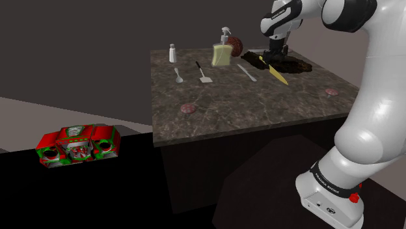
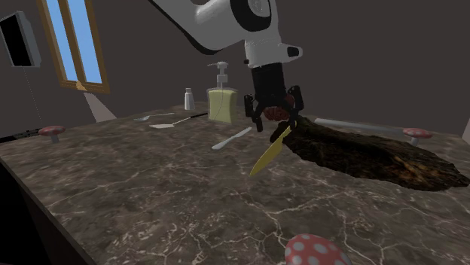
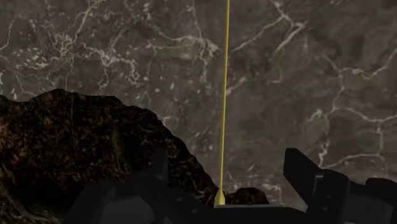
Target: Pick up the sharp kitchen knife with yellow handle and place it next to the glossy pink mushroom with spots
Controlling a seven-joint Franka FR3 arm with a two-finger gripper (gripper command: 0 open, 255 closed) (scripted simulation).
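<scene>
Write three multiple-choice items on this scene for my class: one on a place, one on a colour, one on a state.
1. Where is the red and green radio compared with the table? A on it; B lower down, to the shoulder view's left of it; C hanging above it.
2. What colour is the knife at the tool? A blue; B yellow; C white.
3. How do the tool's fingers stand? A apart; B pressed together; C bent backwards.
Key: 1B, it sits below the tabletop's level; 2B, it shows yellow throughout; 3A, the wrist view shows a gap either side of the knife.
</scene>
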